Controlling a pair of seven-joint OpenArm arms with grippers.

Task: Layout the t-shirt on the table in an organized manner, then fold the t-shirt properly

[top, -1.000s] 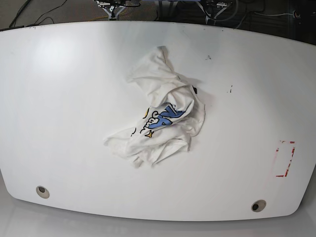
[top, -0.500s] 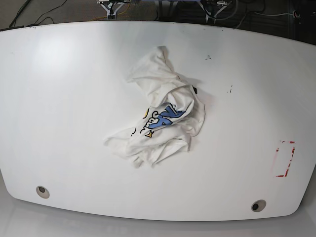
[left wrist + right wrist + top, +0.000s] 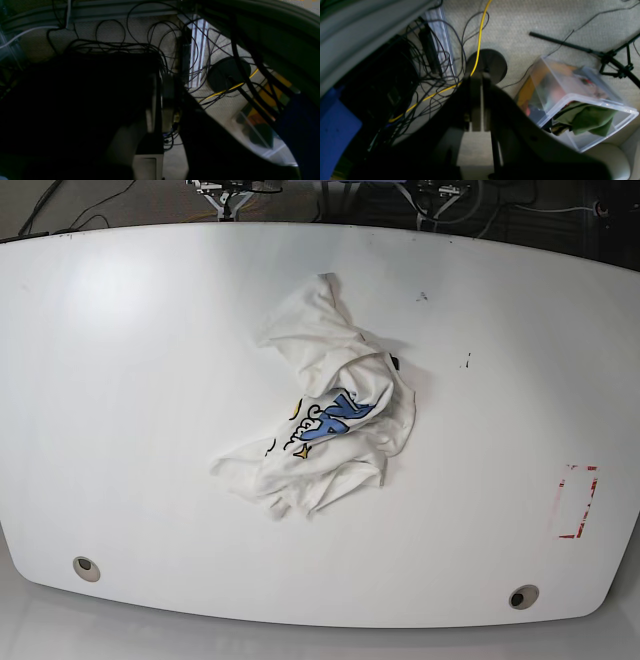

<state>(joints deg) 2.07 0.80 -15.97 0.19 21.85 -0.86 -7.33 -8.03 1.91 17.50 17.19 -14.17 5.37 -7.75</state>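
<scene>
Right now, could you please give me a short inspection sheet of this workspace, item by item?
Surface: the table is glossy white, with two grommet holes near one long edge and a red tape outline.
Job's things: the t-shirt lies crumpled near the middle, blue and yellow print partly showing; not laid out yet.
Clutter: a few dark specks on the tabletop.
Grippers: left gripper and right gripper both shut, empty, off the table and facing the floor.
Cables: black cables tangled on the carpet, plus a yellow cable.
Surroundings: a clear plastic bin holding a green cloth, and a round black base.
</scene>
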